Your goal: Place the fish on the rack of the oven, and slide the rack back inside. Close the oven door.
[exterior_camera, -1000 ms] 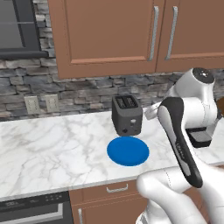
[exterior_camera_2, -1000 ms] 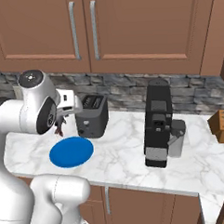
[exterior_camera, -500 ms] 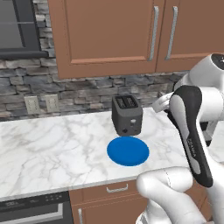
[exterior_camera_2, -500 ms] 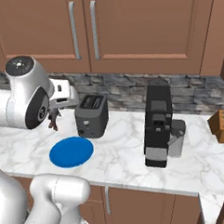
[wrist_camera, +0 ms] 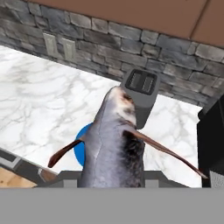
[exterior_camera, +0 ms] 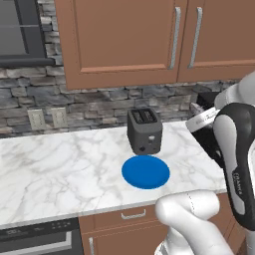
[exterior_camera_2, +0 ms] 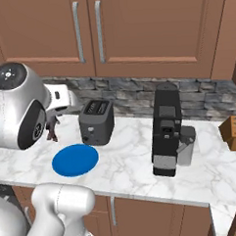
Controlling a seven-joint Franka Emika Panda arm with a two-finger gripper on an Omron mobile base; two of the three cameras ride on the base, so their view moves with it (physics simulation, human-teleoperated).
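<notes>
1. one fish (wrist_camera: 114, 144), grey with thin brown fins, rises large in the hand view, gripped at its lower end by the jaws, which are closed on it and show on either side of its body; in the right base view it shows as a small dark shape (exterior_camera_2: 52, 127) hanging below the hand, above the table's left part.
2. one gripper (exterior_camera_2: 52, 119) sits at the end of the white arm, beside the toaster and well above the blue plate.
3. one blue plate (exterior_camera: 146, 172), round and flat, lies on the table just in front of the toaster, with nothing on it.
4. one dark toaster (exterior_camera: 145, 130) with two slots on top stands near the stone wall.
5. one marble table (exterior_camera: 60, 172), white with grey veins, carries the plate and the toaster.
6. one black coffee machine (exterior_camera_2: 165, 130) stands on the table to the right of the toaster, well apart from it.
7. one wooden knife block (exterior_camera_2: 233, 132) sits at the far right edge in the right base view.
8. two wall outlets (exterior_camera: 48, 118) sit side by side on the stone backsplash.
9. two cabinet handles (exterior_camera_2: 87, 31), upright and silver, hang on the brown doors above.
10. small pale lettering marks the dark arm link (exterior_camera: 238, 184); it is too small to read.
</notes>
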